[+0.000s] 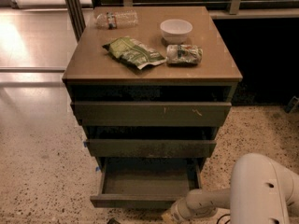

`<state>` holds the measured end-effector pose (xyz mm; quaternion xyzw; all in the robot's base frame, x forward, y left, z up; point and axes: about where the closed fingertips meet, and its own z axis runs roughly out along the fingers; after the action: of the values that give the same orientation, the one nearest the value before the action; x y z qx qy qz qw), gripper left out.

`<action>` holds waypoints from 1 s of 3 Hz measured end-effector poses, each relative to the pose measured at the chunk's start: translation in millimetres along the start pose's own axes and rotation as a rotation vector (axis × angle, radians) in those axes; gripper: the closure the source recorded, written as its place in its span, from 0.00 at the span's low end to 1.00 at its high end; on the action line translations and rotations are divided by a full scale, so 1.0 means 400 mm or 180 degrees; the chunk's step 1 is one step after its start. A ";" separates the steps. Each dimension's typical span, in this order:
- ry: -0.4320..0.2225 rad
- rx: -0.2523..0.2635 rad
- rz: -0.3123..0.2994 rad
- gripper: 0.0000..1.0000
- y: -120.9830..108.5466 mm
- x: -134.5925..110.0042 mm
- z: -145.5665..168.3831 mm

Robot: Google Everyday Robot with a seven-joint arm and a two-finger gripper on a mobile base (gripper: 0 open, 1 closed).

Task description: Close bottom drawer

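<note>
The bottom drawer [140, 201] of the olive-brown cabinet stands pulled out, and its empty inside [147, 183] shows. Its plain front faces the lower edge of the view. My gripper [171, 213] is at the end of the pale arm [210, 202] that reaches in from the lower right. It sits low, right at the right end of the drawer's front. The middle drawer [152, 148] and the top drawer [152, 113] above it stand out only a little.
On the cabinet top [93, 64] lie a green snack bag [134, 52], a white bowl [176, 30], a small packet [184, 54] and a plastic bottle [117, 19]. Speckled floor surrounds the cabinet. My white arm housing [264, 190] fills the lower right corner.
</note>
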<state>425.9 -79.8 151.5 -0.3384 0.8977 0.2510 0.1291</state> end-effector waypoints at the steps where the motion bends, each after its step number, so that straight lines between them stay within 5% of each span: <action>1: -0.0079 0.0139 -0.0029 1.00 -0.010 -0.017 -0.006; 2: -0.0324 0.0457 -0.0137 1.00 -0.045 -0.082 -0.034; 3: -0.0437 0.0601 -0.0171 1.00 -0.059 -0.109 -0.052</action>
<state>472.8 -82.5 177.9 -0.3306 0.8970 0.1844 0.2283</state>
